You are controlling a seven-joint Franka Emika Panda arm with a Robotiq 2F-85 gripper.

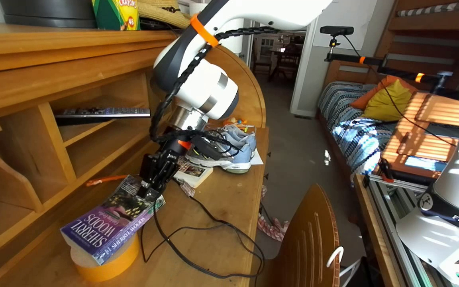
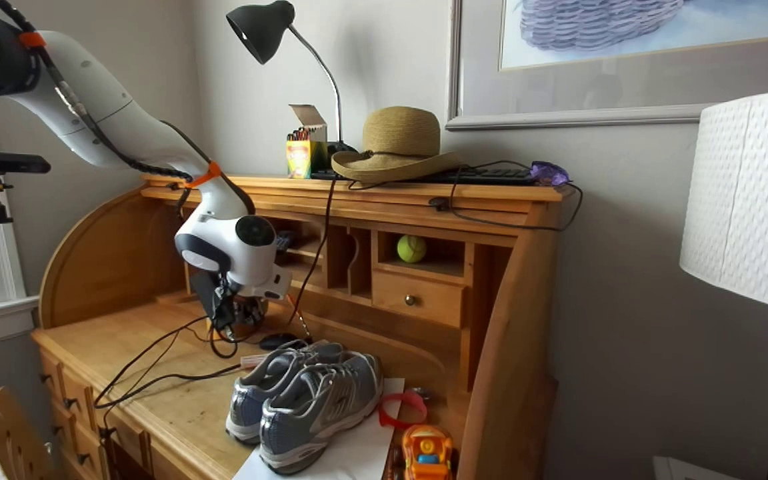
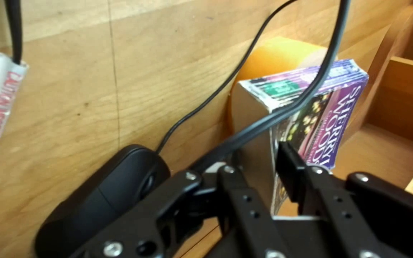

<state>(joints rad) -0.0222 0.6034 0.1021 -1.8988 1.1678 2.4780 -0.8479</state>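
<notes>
Has a purple paperback (image 1: 114, 217) pinched at one end in the gripper (image 3: 260, 156), with the fingers (image 3: 294, 168) parted by no more than the thickness of the book, including one over the front cover. Cannot make out the contact on the back cover, hidden in the wrist view. Holds the paperback tilted above the desk (image 1: 225, 199), showing SHERRYL WOODS on cover and spine. Note beneath its free end an orange roll (image 1: 110, 269); cannot confirm contact between book and roll. Find just beyond the paperback, toward the cubbyholes (image 1: 56, 139), a thin orange stick (image 1: 104, 180), and higher, inside a cubbyhole, a remote control (image 1: 104, 113). See a dark cable (image 3: 256, 132) crossing in front of the paperback in the wrist view, and a black computer mouse (image 3: 99, 204) near its gripped end. Find past that end a second book (image 1: 193, 171), then, farther from the paperback, a pair of grey-blue sneakers (image 1: 233, 157). See a wooden chair (image 1: 309, 247) well apart from the paperback. Note high above the paperback, on top of the desk, a crayon box (image 1: 118, 16) and a straw hat (image 1: 161, 15).
</notes>
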